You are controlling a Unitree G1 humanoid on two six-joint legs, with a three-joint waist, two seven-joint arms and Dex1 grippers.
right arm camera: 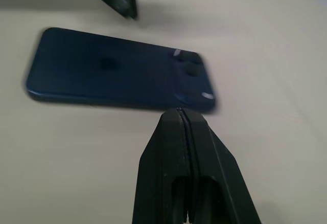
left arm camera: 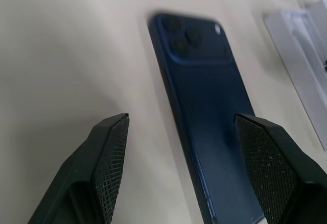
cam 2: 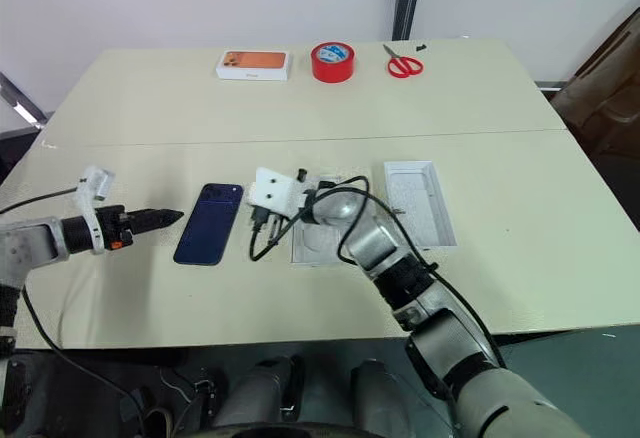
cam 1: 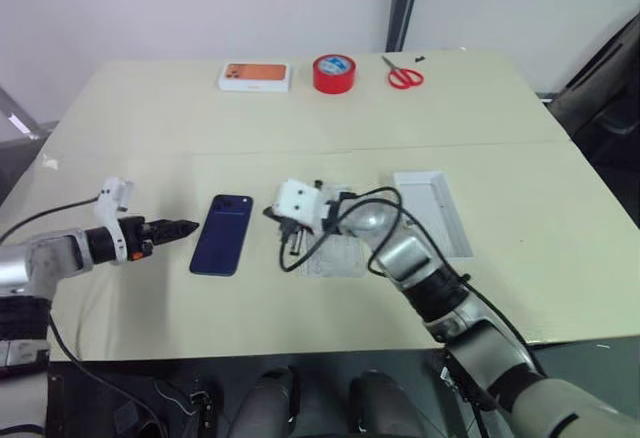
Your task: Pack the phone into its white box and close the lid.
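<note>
Phone flat on tabletop, back up, camera bump at far end; untouched, lying between the two tools. Left tool just left of phone, fingers spread wide, nothing between them, aimed at phone's left edge. Right tool just right of phone, clenched tight, empty, tips pointing at phone's long side near the camera end. Box right of phone, largely hidden under right arm. Lid further right, open side up, plain white inside. Along far edge: orange-pictured box, red tape roll, red scissors.
</note>
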